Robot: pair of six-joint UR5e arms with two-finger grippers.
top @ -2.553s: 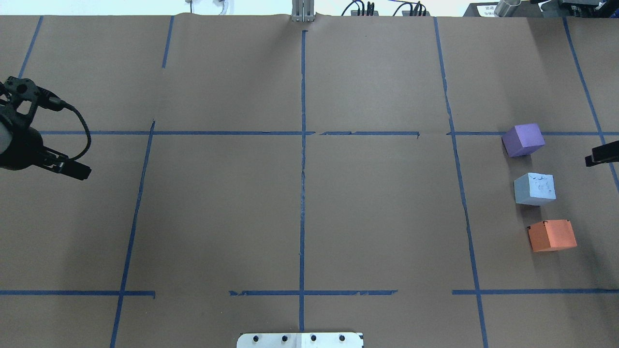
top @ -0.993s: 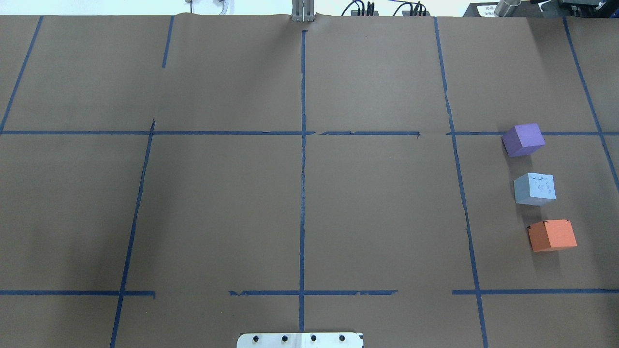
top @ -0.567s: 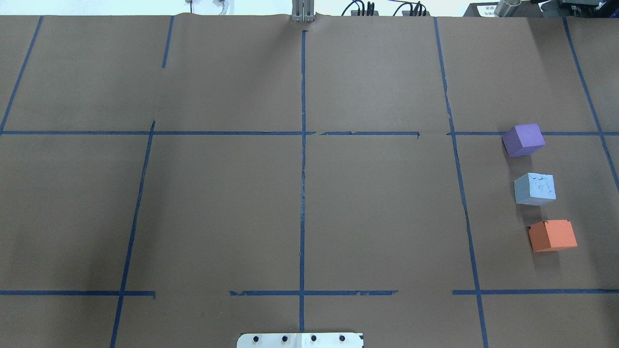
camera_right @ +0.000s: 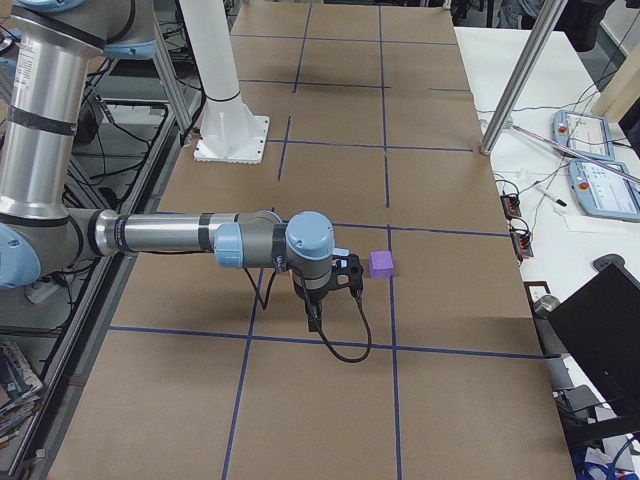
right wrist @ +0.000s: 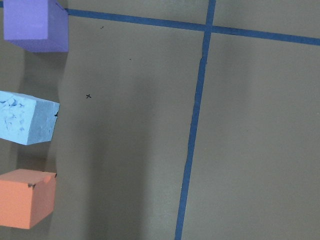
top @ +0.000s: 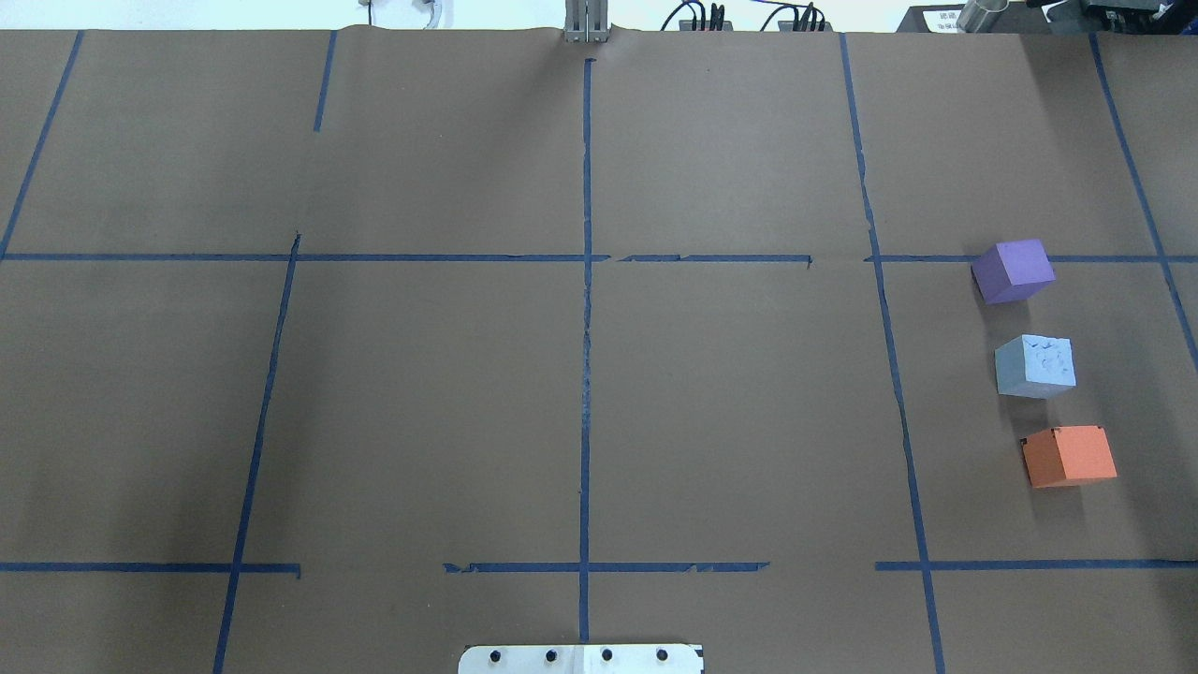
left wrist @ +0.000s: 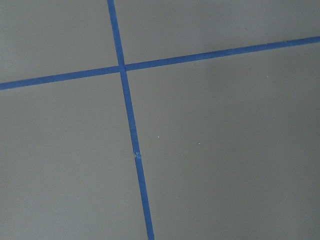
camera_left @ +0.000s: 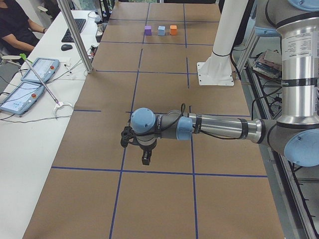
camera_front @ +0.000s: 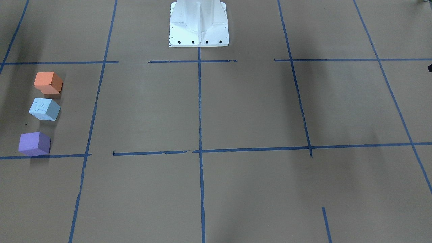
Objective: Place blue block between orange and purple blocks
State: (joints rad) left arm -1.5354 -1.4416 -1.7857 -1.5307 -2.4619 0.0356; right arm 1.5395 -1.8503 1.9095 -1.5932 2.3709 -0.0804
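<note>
The job looks done, I think. Nearest the robot sits the orange foam cube (top: 1069,456), one corner nicked. Next, in the gap, sits the pale blue foam cube (top: 1035,366), its top rough and crumbly. Farthest is the smooth purple foam cube (top: 1013,271). None touch on the flat brown paper surface (top: 730,402). I cannot tell how open the left pincer (camera_left: 145,158) or right pincer (camera_right: 313,318) is. No more moves seem needed.

Lined up in a short row far out on the right side, none touching: purple block (top: 1013,270) farthest, blue block (top: 1035,366), pale with a scuffed top, between, orange block (top: 1069,456) nearest.
</note>
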